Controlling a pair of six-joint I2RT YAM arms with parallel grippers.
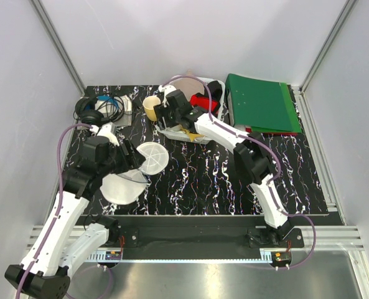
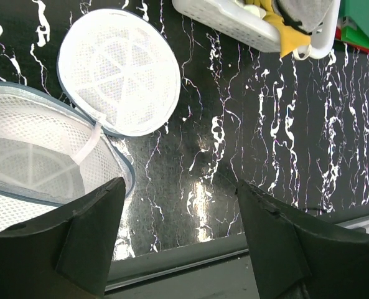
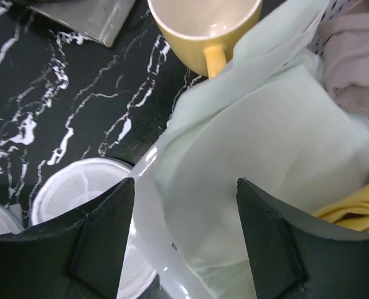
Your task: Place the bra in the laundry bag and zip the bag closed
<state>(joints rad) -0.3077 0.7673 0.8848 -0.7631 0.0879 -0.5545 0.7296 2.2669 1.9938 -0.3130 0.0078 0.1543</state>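
The laundry bag (image 2: 28,162) is a white mesh drum and lies open at the table's left. Its round lid (image 2: 119,81) is flipped back beside it, also seen in the top view (image 1: 152,157). My left gripper (image 2: 181,237) is open and empty, hovering just right of the bag's rim; in the top view it (image 1: 133,169) sits over the bag (image 1: 121,189). The bra (image 3: 259,149) is pale white fabric lying in the white basket (image 3: 144,205). My right gripper (image 3: 184,237) is open directly above the bra, fingers either side of it, not closed on it.
The lattice basket (image 1: 179,133) at the back also holds yellow (image 3: 352,212) and pinkish (image 3: 358,56) garments. A yellow mug (image 1: 152,107) stands just left of it. A green folder (image 1: 262,103) lies back right, headphones and cables (image 1: 97,107) back left.
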